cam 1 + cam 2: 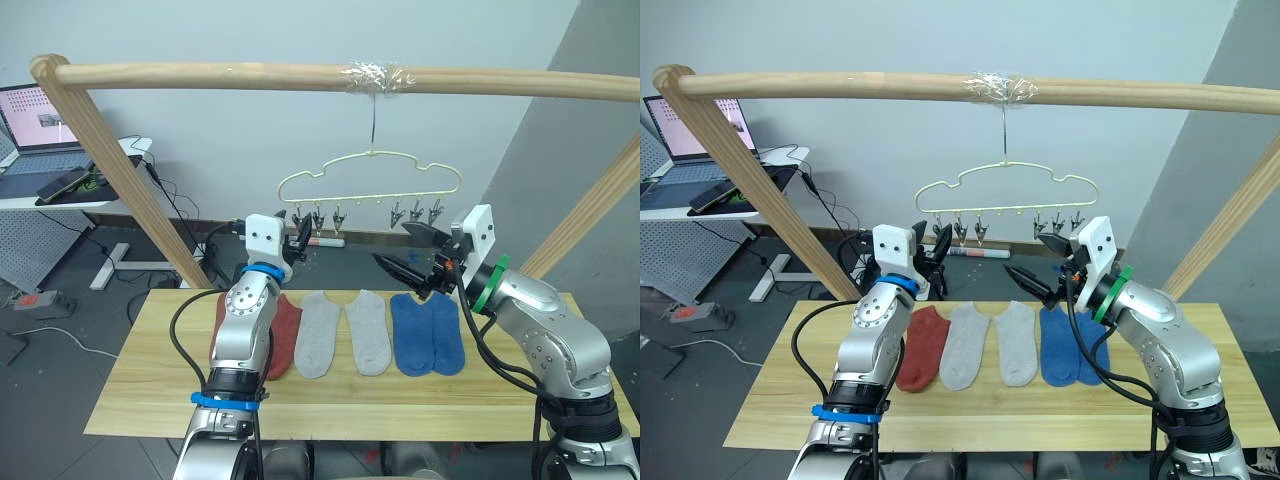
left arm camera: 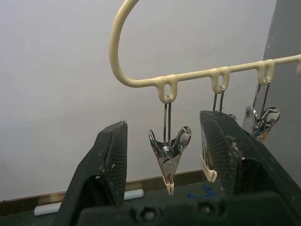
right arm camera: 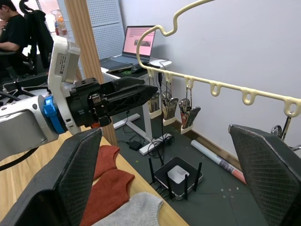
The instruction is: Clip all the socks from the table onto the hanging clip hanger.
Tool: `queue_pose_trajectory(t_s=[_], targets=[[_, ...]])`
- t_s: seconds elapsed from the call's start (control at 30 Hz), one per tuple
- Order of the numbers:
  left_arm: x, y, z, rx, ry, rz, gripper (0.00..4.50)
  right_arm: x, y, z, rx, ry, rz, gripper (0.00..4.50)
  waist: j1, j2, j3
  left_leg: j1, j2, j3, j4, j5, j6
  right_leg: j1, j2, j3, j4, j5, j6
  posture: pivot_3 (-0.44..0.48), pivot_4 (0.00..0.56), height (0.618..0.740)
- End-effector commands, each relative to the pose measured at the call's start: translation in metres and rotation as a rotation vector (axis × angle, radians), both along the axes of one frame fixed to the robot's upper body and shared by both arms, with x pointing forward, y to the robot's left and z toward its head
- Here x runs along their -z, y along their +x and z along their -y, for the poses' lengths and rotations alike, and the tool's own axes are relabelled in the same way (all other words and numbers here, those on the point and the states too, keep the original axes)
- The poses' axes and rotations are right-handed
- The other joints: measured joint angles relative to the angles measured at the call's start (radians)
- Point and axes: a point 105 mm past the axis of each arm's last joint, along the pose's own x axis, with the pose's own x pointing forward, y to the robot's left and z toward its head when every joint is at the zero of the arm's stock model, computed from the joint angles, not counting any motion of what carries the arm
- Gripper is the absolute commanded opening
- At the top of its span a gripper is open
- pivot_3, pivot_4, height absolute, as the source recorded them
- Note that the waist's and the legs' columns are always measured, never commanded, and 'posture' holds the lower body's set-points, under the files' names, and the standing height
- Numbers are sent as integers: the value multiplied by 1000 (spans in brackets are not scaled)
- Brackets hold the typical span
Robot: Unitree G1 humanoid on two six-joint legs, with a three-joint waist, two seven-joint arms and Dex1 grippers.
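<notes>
On the table [image 1: 170, 400] several socks lie in a row: rust-red socks [image 1: 286, 335] partly behind my left arm, two light grey socks [image 1: 318, 338] [image 1: 368, 332] and two blue socks [image 1: 428, 334]. The pale-yellow clip hanger [image 1: 372, 168] hangs by its hook from the taped pole, with metal clips [image 1: 318, 216] along its bar. My left gripper [image 1: 302, 238] is raised at the leftmost clips and open. One clip [image 2: 168, 153] dangles between its fingers [image 2: 106, 160] without being squeezed. My right gripper [image 1: 392, 243] is wide open and empty, just below the right-hand clips [image 1: 418, 212].
A round wooden pole frame [image 1: 220, 75] spans overhead, with slanted posts [image 1: 130, 180] at both ends of the table. A desk with a laptop [image 1: 38, 125] stands at back left. A router [image 3: 178, 175] and cables lie on the floor behind. A seated person [image 3: 11, 28] is far off.
</notes>
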Motion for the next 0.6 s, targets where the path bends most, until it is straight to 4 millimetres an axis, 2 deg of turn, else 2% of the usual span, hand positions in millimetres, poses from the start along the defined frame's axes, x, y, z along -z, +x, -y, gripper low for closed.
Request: queue_pose_trajectory(t_s=[0.03,0.6], targets=[[-18,3,0,-4,0,69,2686,-20,-4,-3,-19,25,69,4500,-1,0,1,0,0,0,0,0,0,0,0,0,0,0,0,-152,127,740],[-19,9,6,-21,-9,78,2686,-21,-1,0,3,34,61,4500,-1,-1,11,-1,0,0,0,0,0,0,0,0,0,0,0,-161,146,740]])
